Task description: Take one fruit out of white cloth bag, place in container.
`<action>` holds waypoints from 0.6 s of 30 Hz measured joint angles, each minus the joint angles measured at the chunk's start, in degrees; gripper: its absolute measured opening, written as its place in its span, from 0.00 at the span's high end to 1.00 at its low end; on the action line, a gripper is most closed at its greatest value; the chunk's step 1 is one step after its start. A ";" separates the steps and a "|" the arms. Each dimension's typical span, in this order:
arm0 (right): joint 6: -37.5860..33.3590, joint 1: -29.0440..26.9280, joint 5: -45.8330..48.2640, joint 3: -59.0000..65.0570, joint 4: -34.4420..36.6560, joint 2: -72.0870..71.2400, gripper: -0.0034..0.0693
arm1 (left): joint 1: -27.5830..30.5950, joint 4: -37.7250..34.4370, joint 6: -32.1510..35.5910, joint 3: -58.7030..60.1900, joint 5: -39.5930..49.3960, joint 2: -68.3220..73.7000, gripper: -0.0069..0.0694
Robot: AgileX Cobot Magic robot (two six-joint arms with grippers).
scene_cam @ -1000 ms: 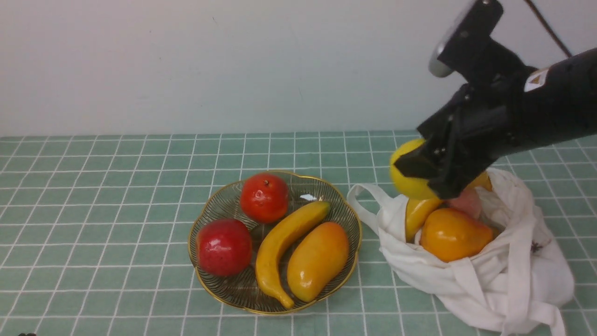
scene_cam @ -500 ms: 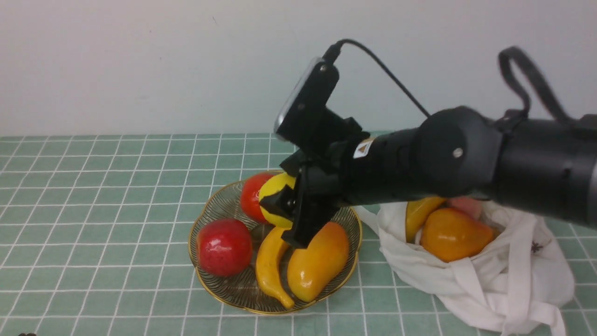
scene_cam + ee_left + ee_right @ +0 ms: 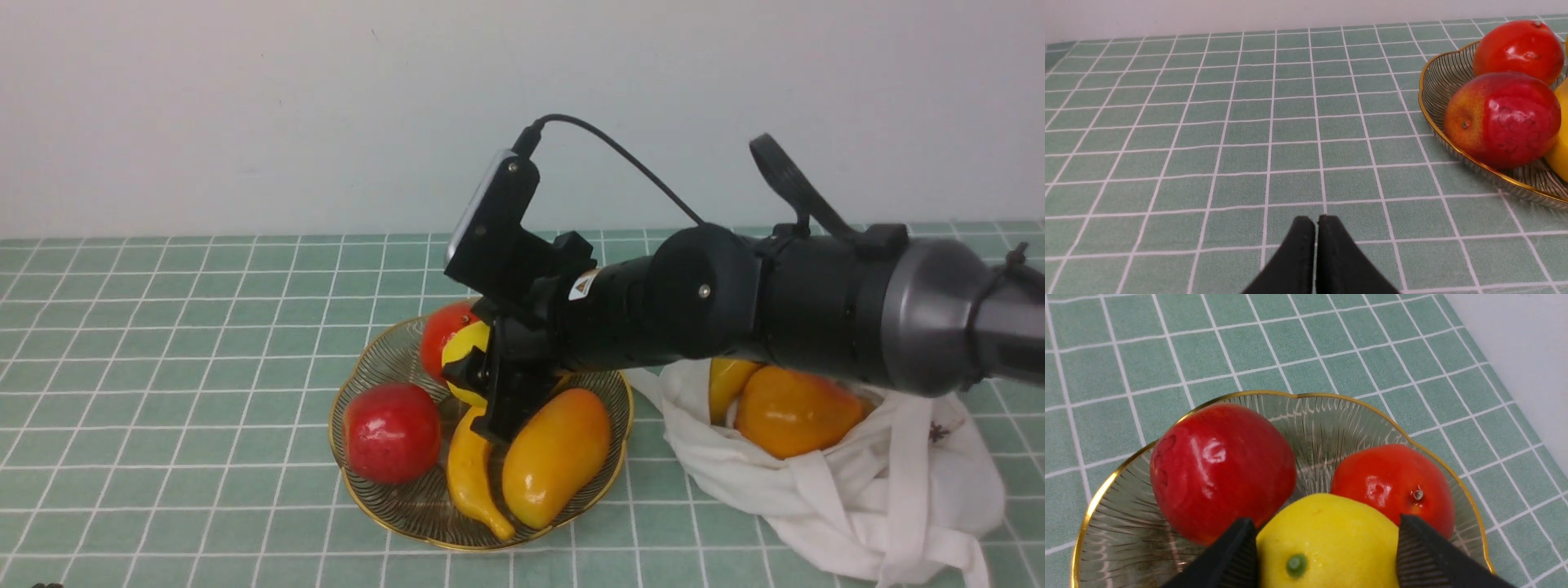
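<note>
**Lemon in the claw, over the bowl**

The table (image 3: 163, 367) has a green cloth with white squares. Behind it is a plain pale wall (image 3: 245, 122).

The right claw (image 3: 1325, 522) is about half open. Its two black fingers (image 3: 1229, 555) press on both sides of the yellow lemon (image 3: 1327, 547), so the lemon sits right between them. The bowl (image 3: 384, 359) with the gold rim is just under the claw. A red apple (image 3: 1220, 469) and a red-orange fruit (image 3: 1392, 482) lie in it, just past the claw's tips. The white bag (image 3: 816, 498) lies back beside the arm, well apart from the claw.

The left claw (image 3: 1316, 232) is closed tight and holds nothing.
</note>
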 joint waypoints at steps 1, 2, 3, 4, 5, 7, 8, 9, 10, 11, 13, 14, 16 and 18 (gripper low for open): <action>0.00 0.00 0.00 0.00 0.00 0.00 0.31 | 0.00 0.00 0.00 0.00 0.00 0.00 0.92; 0.00 0.00 0.00 0.00 0.04 0.00 0.25 | 0.00 0.00 0.00 0.00 0.00 0.00 0.92; 0.00 0.00 0.00 0.00 0.07 0.00 0.20 | 0.00 0.00 0.00 0.00 0.00 0.00 0.92; 0.00 0.00 -0.06 0.00 0.11 0.00 0.17 | 0.00 0.00 0.00 0.00 0.00 0.00 0.92; 0.00 0.00 -0.06 0.00 0.11 0.00 0.16 | 0.00 0.00 0.00 0.00 0.00 0.00 0.92; 0.00 0.00 -0.49 0.00 0.16 0.00 0.10 | 0.00 0.00 0.00 0.00 0.00 0.00 0.92; 0.00 0.00 -0.72 0.00 0.17 0.00 0.09 | 0.00 0.00 0.00 0.00 0.00 0.00 0.92; 0.00 0.00 -0.71 0.00 0.21 -0.17 0.09 | 0.00 0.00 0.00 0.00 0.00 0.00 0.92; 0.00 0.00 -0.77 0.00 0.34 -0.84 0.09 | 0.00 0.00 0.00 0.00 0.00 0.00 0.92; 0.00 0.00 -0.77 0.00 0.32 -1.12 0.09 | 0.00 0.00 0.00 0.00 0.00 0.00 0.92; 1.02 0.00 -0.77 0.00 0.35 -3.75 0.13 | 0.00 0.00 0.00 0.00 0.00 0.00 0.92; 1.97 0.00 -0.77 0.00 0.35 -5.16 0.15 | 0.00 0.00 0.00 0.00 0.00 0.00 0.92; 5.65 0.00 -0.98 0.00 0.39 -9.68 0.24 | 0.00 0.00 0.00 0.00 0.00 0.00 0.92; 9.35 -0.13 -1.36 0.00 0.39 -14.06 0.34 | 0.00 0.00 0.00 0.00 0.00 0.00 0.92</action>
